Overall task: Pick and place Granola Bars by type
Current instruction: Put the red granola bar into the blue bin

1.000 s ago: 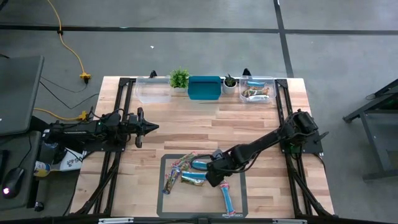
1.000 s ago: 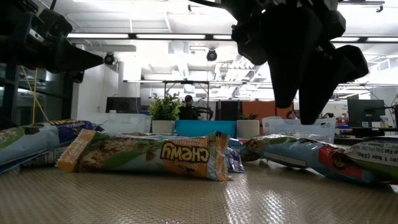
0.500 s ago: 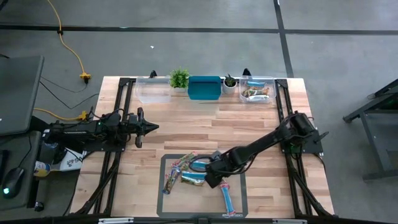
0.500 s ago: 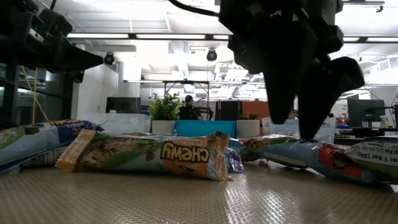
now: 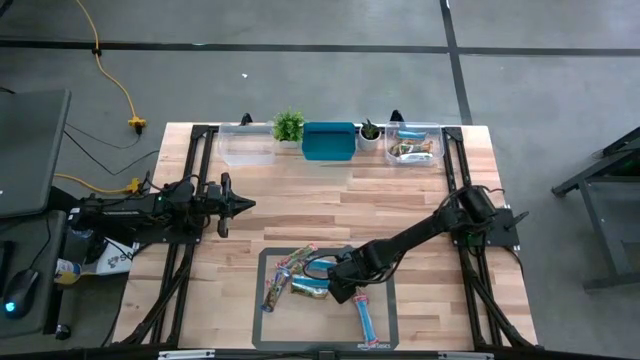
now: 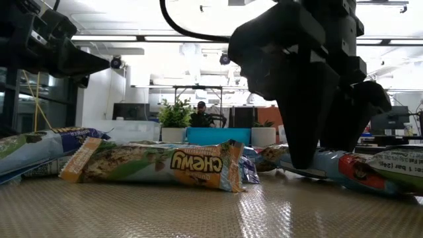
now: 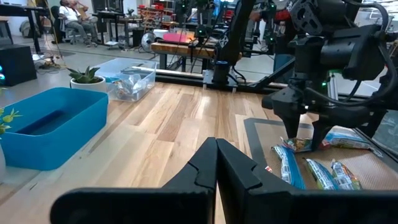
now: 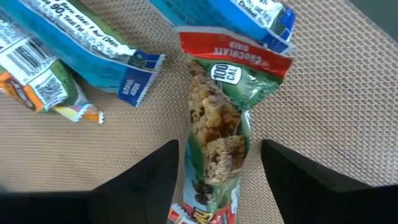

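We see a grey concrete floor (image 5: 300,80) crossed by dark seam lines, with a yellow cable (image 5: 115,75) snaking over it toward the pale wooden counter (image 5: 330,205). To one side stands a dark desk (image 5: 30,150) (only its corner shows), and at the opposite edge a grey metal frame (image 5: 605,190). Looking level across the counter, we find a bright, open workshop: white ceiling (image 6: 165,53) with long strip lights (image 6: 112,38), exposed ducts, monitors (image 6: 129,111) on far benches, and a person (image 6: 200,116) seated in the distance. From the left wrist view we see more benches and another seated person (image 7: 74,15).
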Robot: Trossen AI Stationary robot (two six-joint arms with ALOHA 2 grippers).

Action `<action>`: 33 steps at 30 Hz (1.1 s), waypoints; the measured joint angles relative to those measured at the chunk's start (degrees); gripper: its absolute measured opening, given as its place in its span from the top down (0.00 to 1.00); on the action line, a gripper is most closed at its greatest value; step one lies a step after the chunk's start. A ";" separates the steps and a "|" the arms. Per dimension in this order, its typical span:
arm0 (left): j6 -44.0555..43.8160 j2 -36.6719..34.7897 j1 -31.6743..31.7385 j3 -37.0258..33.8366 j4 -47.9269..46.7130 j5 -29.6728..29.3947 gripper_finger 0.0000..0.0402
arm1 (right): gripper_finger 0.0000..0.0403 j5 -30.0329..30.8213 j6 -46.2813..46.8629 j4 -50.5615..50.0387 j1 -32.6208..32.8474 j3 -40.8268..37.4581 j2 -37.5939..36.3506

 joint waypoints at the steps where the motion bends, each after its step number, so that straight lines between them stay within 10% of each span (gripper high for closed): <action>1: 0.00 0.00 0.01 0.01 0.00 0.00 1.00 | 0.49 0.00 0.21 -0.07 -0.02 0.00 0.08; 18: 0.02 0.02 0.02 0.01 0.00 -0.02 1.00 | 0.84 -1.51 -1.16 0.17 -0.07 -0.09 0.27; 33: 0.00 0.02 0.02 0.01 0.00 -0.02 1.00 | 0.88 3.04 -3.52 1.06 -1.54 -0.20 -6.10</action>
